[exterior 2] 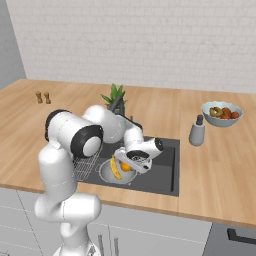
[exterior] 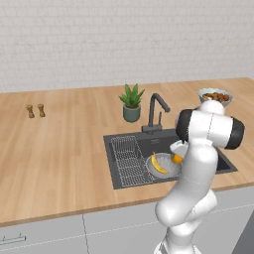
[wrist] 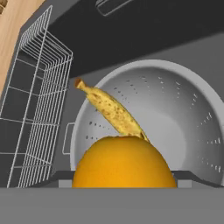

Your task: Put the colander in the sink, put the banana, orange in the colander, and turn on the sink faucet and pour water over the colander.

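Orange carried over the colander in the sink

The gripper (exterior 2: 131,169) clamps the small round bright-orange fruit (wrist: 124,162) between its fingers, hanging it above the silver-grey perforated metal colander (wrist: 183,113) in the dark grey sink basin (exterior 2: 162,172), likely for release beside the curved yellow banana (wrist: 111,109) just beyond the fingertips.

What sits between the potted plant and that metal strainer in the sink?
The dark faucet stands between them, at the sink's back edge. The left base view shows it, with the plant to its left and the colander in front, below its spout.
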